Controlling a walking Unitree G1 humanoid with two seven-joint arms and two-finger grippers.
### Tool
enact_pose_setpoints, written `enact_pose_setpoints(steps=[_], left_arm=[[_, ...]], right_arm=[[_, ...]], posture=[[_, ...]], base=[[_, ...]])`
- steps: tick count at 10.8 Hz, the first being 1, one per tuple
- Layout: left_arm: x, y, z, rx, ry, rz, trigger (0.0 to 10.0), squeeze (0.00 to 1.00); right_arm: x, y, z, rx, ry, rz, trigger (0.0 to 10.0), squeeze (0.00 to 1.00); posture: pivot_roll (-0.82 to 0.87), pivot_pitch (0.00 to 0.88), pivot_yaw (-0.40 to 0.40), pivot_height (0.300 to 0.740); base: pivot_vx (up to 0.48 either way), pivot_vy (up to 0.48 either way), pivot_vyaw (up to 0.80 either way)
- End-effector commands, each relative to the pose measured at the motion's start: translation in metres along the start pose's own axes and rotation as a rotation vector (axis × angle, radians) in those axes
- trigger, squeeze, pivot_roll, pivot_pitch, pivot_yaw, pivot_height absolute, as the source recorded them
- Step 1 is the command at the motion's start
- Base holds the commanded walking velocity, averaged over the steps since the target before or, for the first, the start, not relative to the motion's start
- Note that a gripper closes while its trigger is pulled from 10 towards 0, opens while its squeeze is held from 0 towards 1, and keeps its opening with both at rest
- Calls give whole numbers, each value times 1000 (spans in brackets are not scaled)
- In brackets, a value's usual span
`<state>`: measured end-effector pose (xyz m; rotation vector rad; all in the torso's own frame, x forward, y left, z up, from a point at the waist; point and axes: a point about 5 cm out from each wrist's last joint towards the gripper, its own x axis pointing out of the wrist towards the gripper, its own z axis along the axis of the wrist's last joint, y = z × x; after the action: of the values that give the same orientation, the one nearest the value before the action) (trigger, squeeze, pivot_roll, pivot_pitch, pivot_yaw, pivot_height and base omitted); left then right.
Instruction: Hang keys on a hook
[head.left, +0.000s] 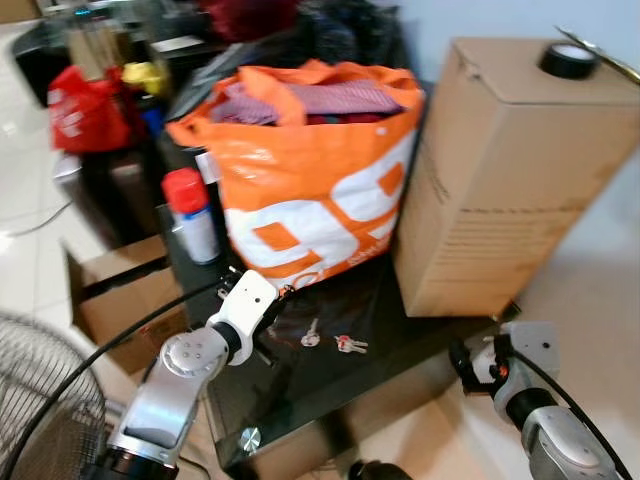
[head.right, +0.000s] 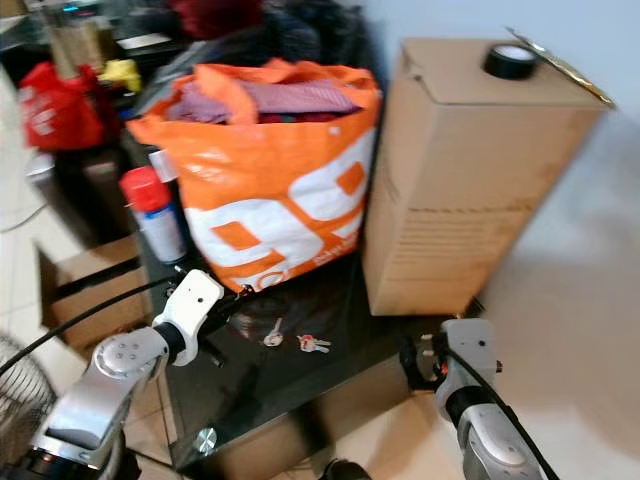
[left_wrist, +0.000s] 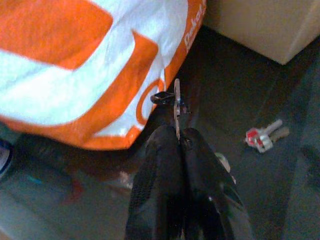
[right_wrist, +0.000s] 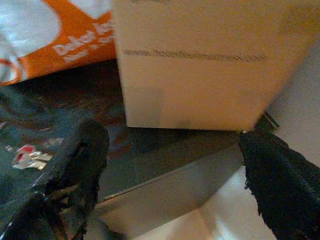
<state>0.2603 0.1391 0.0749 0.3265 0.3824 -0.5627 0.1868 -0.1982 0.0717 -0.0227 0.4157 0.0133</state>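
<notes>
A small bunch of keys with a red tag (head.left: 348, 345) lies on the dark glass table (head.left: 400, 340), in front of the orange bag; it also shows in the left wrist view (left_wrist: 260, 137). A single silver key (head.left: 311, 337) lies just left of it. My left gripper (left_wrist: 177, 131) is shut on a thin metal hook (left_wrist: 176, 100) seen edge-on, held close to the bag's lower edge. Off the table's right corner, my right gripper (right_wrist: 175, 165) stands wide open with nothing between its fingers (right_wrist: 75, 165).
An orange and white bag (head.left: 310, 190) full of clothes and a tall cardboard box (head.left: 500, 170) with a tape roll (head.left: 570, 60) stand on the table. A red-capped spray can (head.left: 190, 215) stands at the left. A floor box (head.left: 120, 290) and a fan (head.left: 40, 400) lie left.
</notes>
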Motion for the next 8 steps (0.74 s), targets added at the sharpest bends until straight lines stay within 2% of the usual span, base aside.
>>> enact_pose_setpoints(steps=[1, 2, 3, 5, 8], left_arm=[[1, 4, 5, 12, -43, 45, 10000, 0], [3, 7, 16, -3, -111, 92, 10000, 0], [4, 9, 23, -10, -138, 123, 10000, 0], [4, 10, 21, 5, -139, 128, 10000, 0], [4, 9, 19, 16, -137, 131, 10000, 0]], right_arm=[[1, -1, 3, -4, -6, -24, 10000, 1000], [1, 0, 3, -8, -6, -39, 10000, 1000], [2, 2, 3, -14, -4, -48, 10000, 1000], [2, 5, 4, -40, -17, -41, 10000, 1000], [3, 1, 5, -68, -18, -51, 10000, 1000]], posture=[[-175, 0, 45, 740], [-168, 0, 48, 740], [-166, 0, 56, 740], [-170, 0, 65, 740], [-168, 0, 61, 740]], base=[[0, 0, -800], [0, 0, -800], [0, -300, -800], [0, -444, 0], [0, -471, 0]])
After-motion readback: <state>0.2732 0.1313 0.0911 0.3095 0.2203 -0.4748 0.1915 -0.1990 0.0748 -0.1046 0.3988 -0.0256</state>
